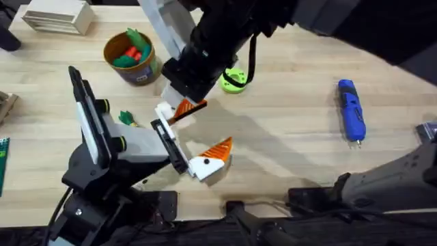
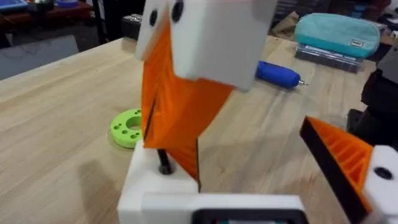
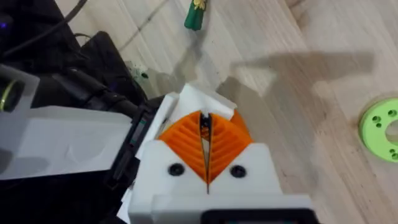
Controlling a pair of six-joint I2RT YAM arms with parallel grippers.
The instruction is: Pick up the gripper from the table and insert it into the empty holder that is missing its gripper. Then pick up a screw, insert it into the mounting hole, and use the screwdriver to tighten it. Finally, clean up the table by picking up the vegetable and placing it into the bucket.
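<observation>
My left pincer (image 1: 194, 130) stands wide apart at lower centre, its bare white holder (image 2: 149, 193) turned up. Just above it my right pincer (image 1: 186, 108) is clamped on what I take for a small dark screw (image 2: 165, 168), tip at the holder's face. So this looks like the screw step, and the next move calls for a straight push into a hole the pads hide. I cannot tell where the orange gripper is; the screwdriver (image 1: 351, 109) lies far right.

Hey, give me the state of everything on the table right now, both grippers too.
Right gripper: shut on what looks like a screw.
Left gripper: open.
Screwdriver: lying flat, not held.
Vegetable: on the table, not in the bucket.
Bucket: upright, toys inside.
Ring: lying flat.
</observation>
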